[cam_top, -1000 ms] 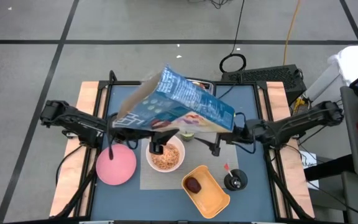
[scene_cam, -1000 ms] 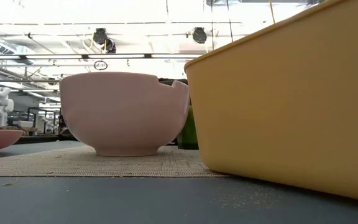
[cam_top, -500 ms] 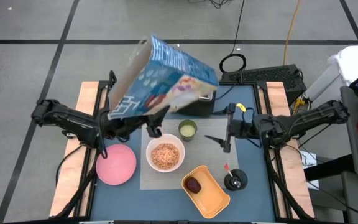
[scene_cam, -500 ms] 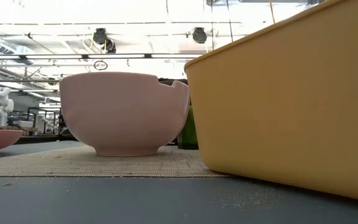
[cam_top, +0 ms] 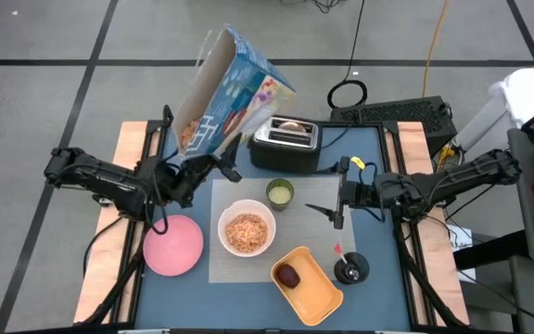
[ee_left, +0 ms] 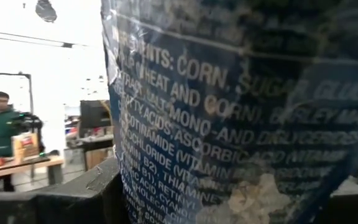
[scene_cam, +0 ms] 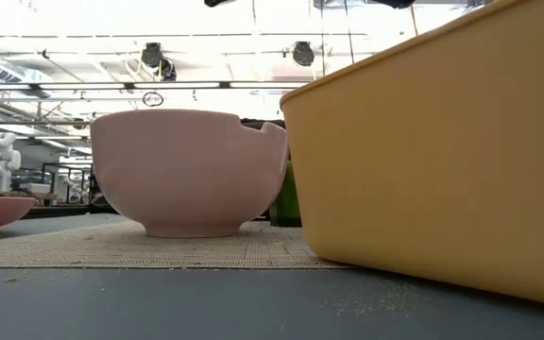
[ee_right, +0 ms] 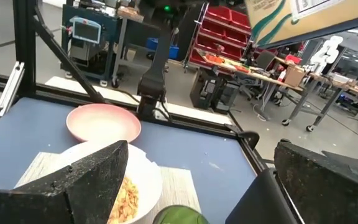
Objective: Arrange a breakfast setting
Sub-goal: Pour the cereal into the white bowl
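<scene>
My left gripper [cam_top: 207, 169] grips a blue cereal box [cam_top: 230, 93], held high over the table's far left, beside the toaster. The box's side panel fills the left wrist view [ee_left: 241, 112]. On the grey placemat [cam_top: 323, 237] stand the white bowl [cam_top: 247, 232], which holds cereal, and the small green cup [cam_top: 279, 193]. The pink plate [cam_top: 173, 246] lies left of the mat. My right gripper [cam_top: 327, 211] hangs open over the mat's right part, right of the cup; in its wrist view [ee_right: 204, 186] the bowl [ee_right: 129, 193] and plate [ee_right: 103, 122] lie ahead. My left gripper holds the cereal box by its lower end [cam_top: 202, 148], coming from the table's left. The box is lifted clear and stands nearly upright, its open top tilted up toward the far edge. The fingers show low at both sides of the box in the wrist view.
The black-and-silver toaster [cam_top: 286, 144] stands at the far edge with a pale piece in its slot. The orange tray [cam_top: 318, 292] at the near right holds a dark round piece [cam_top: 288, 276]. A small black object [cam_top: 350, 269] stands right of the tray.
My left gripper has drawn back toward the table's left and far edge and turned the cereal box. The box lay tipped over the bowl. It now stands nearly upright, clear of the bowl.
</scene>
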